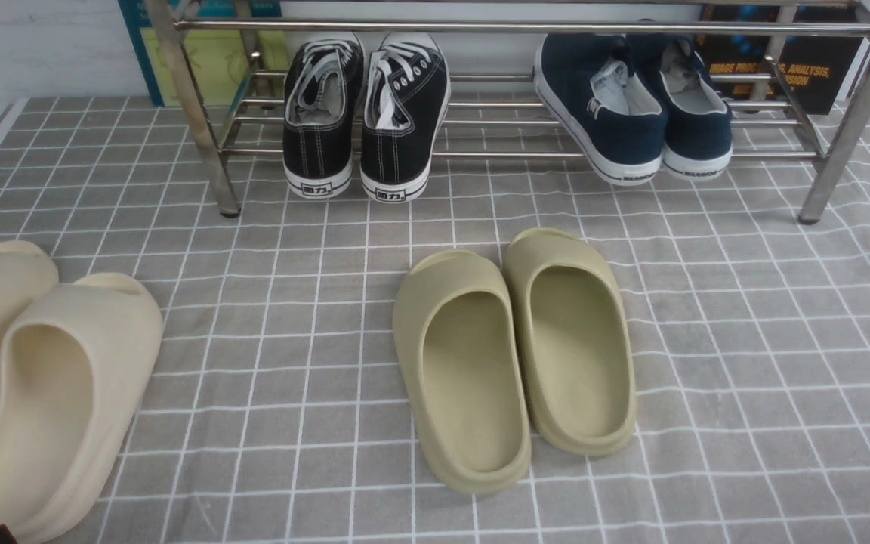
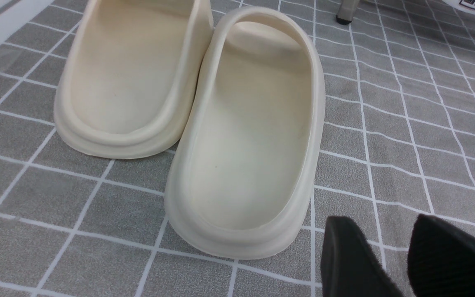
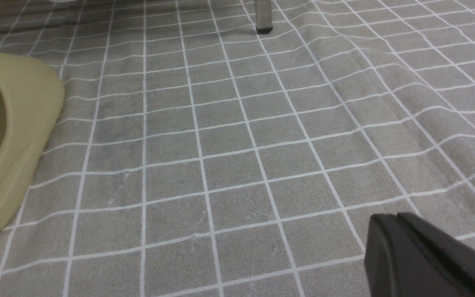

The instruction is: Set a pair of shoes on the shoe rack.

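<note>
Resting on the shoe rack [image 1: 480, 155], the navy shoes [image 1: 631, 113] seem placed; left gripper [image 2: 390, 255] parted and empty, right gripper [image 3: 402, 243] closed on nothing, so only retreat remains.

Front view faces shoe rack [image 1: 510, 29]; wrist views close over cloth [image 3: 237, 136], sharing slides.

Even, soft light fills all three views, with only faint shadows under the olive slides [image 1: 514, 355] and the shoe rack [image 1: 526, 29], whose tubes carry mild glare. The checked cloth [image 3: 237, 136] looks sharp; the dark left gripper [image 2: 390, 258] fingers are blurred at the frame edge.
</note>
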